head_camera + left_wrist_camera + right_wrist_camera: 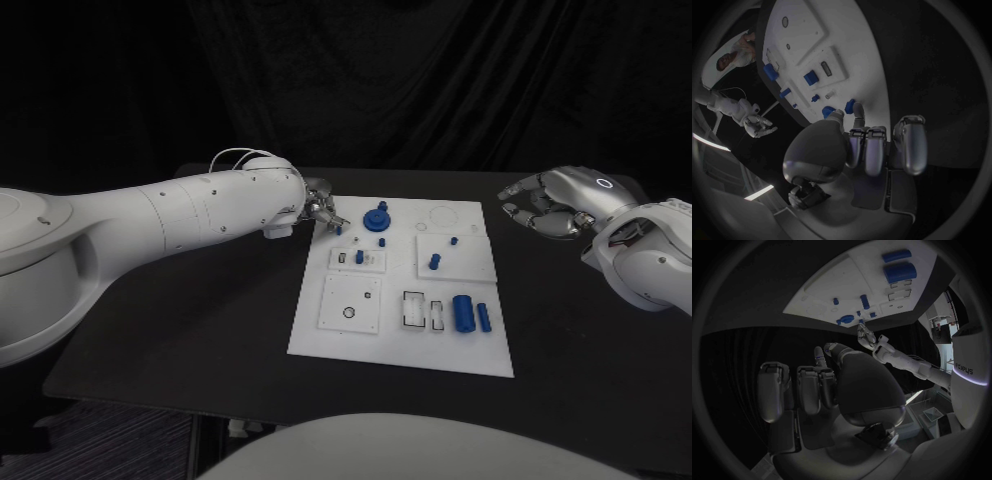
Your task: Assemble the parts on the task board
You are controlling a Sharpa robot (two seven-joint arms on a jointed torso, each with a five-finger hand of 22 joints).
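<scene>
The white task board (335, 320) lies in the middle of the table. On it stand a blue round knob (379, 218), a large blue cylinder (463, 312), a thin blue pin (485, 317) and several small blue parts. My left hand (320, 208) is at the board's far left corner. Its thumb and one fingertip (858, 113) reach a small blue part (850, 106) next to the knob (828, 111); the other fingers are curled. Whether that part is pinched is unclear. My right hand (555, 205) hovers off the board's far right side, fingers curled in on nothing.
The black table (188, 330) runs wide on both sides of the board. The board (817, 295) has empty recesses: a round hole (351, 312), narrow slots (414, 308) and a ring outline (449, 216). My left arm (159, 220) spans the table's left side.
</scene>
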